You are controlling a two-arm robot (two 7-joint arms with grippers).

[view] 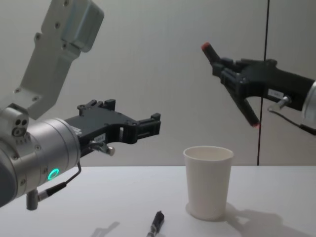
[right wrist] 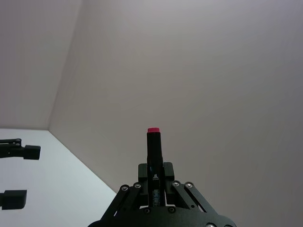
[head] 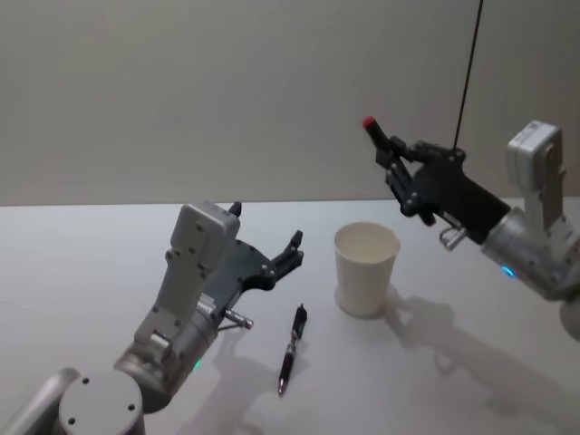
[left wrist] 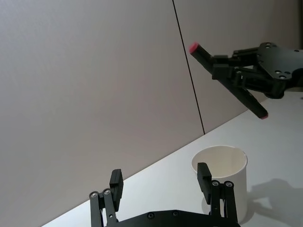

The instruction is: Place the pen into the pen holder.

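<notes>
The pen holder, a white paper cup (head: 366,267) (view: 208,182) (left wrist: 229,177), stands upright on the white table (head: 453,362). Above and to the right of it my right gripper (head: 399,165) (view: 231,74) (left wrist: 228,71) (right wrist: 154,189) is shut on a black marker with red tips (head: 371,126) (view: 207,49) (right wrist: 154,146), held tilted in the air. A slim black pen (head: 292,349) (view: 157,224) lies flat on the table, left of the cup and in front of it. My left gripper (head: 267,227) (view: 131,116) (left wrist: 160,175) hovers open and holds nothing, left of the cup and above the table.
A plain wall rises behind the table. A thin black line (head: 467,63) runs down it behind the right arm. Bare tabletop lies in front of and to the right of the cup.
</notes>
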